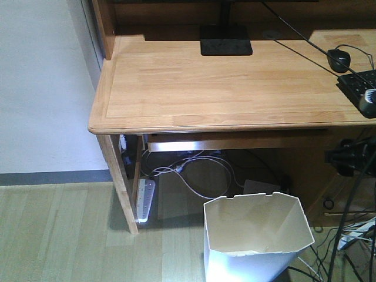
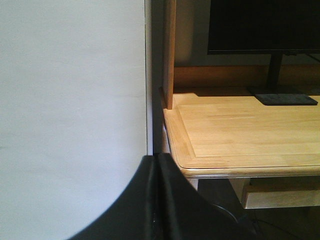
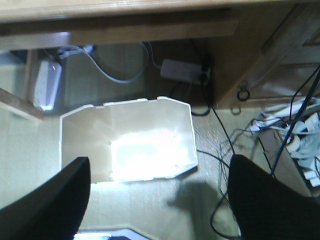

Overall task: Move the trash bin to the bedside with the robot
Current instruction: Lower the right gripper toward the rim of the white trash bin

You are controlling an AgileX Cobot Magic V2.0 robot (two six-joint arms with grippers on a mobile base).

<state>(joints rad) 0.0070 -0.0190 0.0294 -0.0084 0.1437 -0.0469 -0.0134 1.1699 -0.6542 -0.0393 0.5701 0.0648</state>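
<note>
The white trash bin (image 1: 255, 235) stands on the floor in front of the desk, its cream inside empty. In the right wrist view the bin (image 3: 85, 130) lies below, its bright bottom lit. My right gripper (image 3: 159, 167) is open, its black fingers (image 3: 55, 200) spread wide above the bin's near side, holding nothing. The right arm (image 1: 351, 155) shows at the right edge, above and right of the bin. My left gripper (image 2: 153, 159) is shut and empty, held up well back from the white wall and the desk's left corner, pointing toward them. The bed is out of view.
A light wooden desk (image 1: 223, 88) carries a monitor stand (image 1: 226, 41), a mouse (image 1: 339, 59) and a keyboard (image 1: 358, 82). Under it lie a power strip (image 1: 145, 200) and tangled cables (image 3: 295, 135). A desk leg (image 1: 120, 182) stands left of the bin. The white wall (image 2: 70, 100) is at the left.
</note>
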